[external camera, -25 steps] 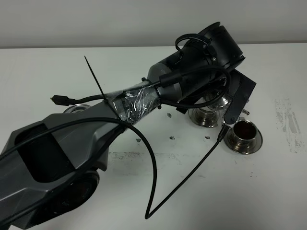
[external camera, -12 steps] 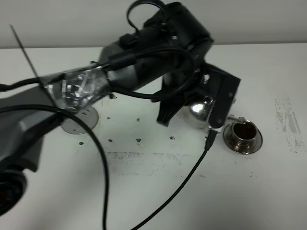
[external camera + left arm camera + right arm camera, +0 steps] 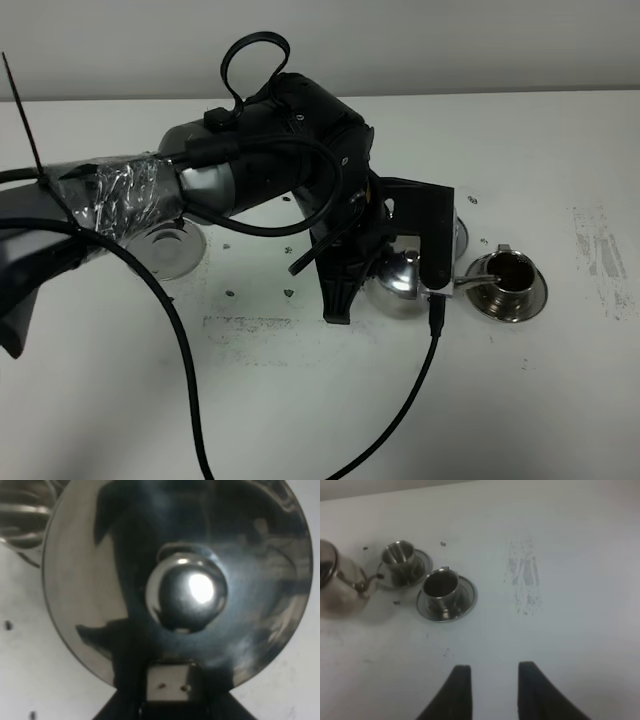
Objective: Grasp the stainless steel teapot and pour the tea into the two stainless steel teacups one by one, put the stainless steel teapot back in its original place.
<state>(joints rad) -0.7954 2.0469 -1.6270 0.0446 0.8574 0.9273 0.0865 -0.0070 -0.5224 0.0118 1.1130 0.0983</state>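
Observation:
My left gripper reaches across the middle and is shut on the loop handle of the stainless steel teapot, which stays upright low over the table. The left wrist view is filled by the teapot, and its lid knob sits dead centre. The thin spout points right, its tip close to the nearer teacup, which holds dark tea. The second teacup is mostly hidden behind the gripper. In the right wrist view both teacups stand on saucers beside the teapot. My right gripper hovers apart from them, with nothing between its slightly parted fingers.
An empty round steel saucer lies at the left, partly under the left arm. A loose black cable trails from the gripper across the white table toward its front edge. A scuffed patch marks the table at the right.
The left arm has swung left and pulled the teapot from beside the farther teacup toward the table's front. The spout now ends by the nearer teacup. The cups have not moved.

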